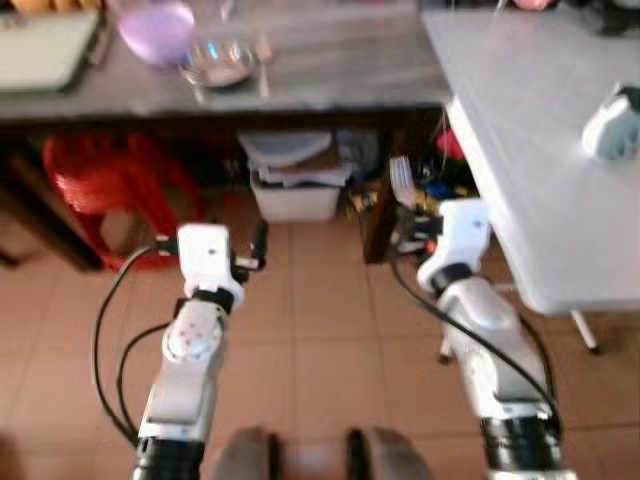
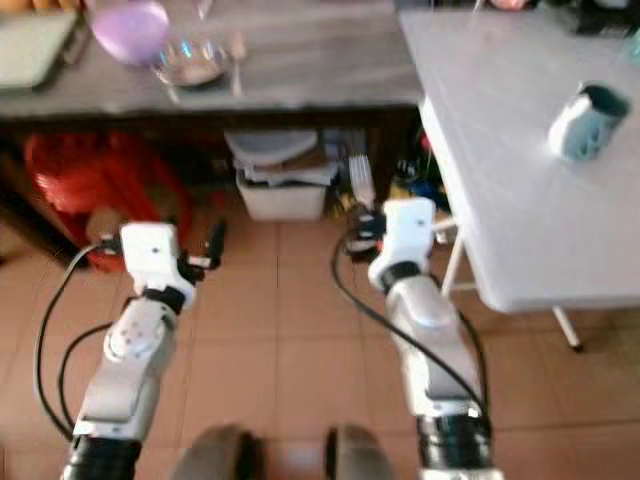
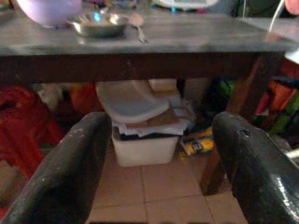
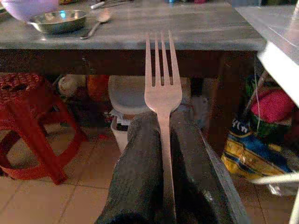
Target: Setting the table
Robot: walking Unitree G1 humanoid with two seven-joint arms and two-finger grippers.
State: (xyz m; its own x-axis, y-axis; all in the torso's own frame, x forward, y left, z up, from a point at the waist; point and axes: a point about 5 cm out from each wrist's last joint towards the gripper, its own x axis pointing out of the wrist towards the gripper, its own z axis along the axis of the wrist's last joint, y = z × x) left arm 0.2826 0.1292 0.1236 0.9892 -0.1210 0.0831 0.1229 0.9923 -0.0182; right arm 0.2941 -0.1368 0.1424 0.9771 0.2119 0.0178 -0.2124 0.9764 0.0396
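Note:
My right gripper (image 4: 164, 135) is shut on a pale metal fork (image 4: 162, 88), tines pointing away from me; the fork (image 1: 402, 181) is held about level beside the white table's near-left corner. My left gripper (image 3: 159, 154) is open and holds nothing, high above the tiled floor, short of the grey counter (image 1: 330, 70). On the counter sit a purple bowl (image 1: 157, 30), a steel bowl (image 1: 217, 62) and a spoon (image 1: 263, 62). The white table (image 1: 540, 150) on the right carries a pale blue cup (image 1: 612, 124) standing upright.
Under the counter stand a red plastic stool (image 1: 110, 190), a white bin (image 1: 295, 185) with lids stacked on it, and colourful bags (image 4: 261, 144) near the counter's wooden leg (image 4: 229, 107). A cutting board (image 1: 40, 50) lies at the counter's left end. Tiled floor (image 1: 320, 330) lies between my arms.

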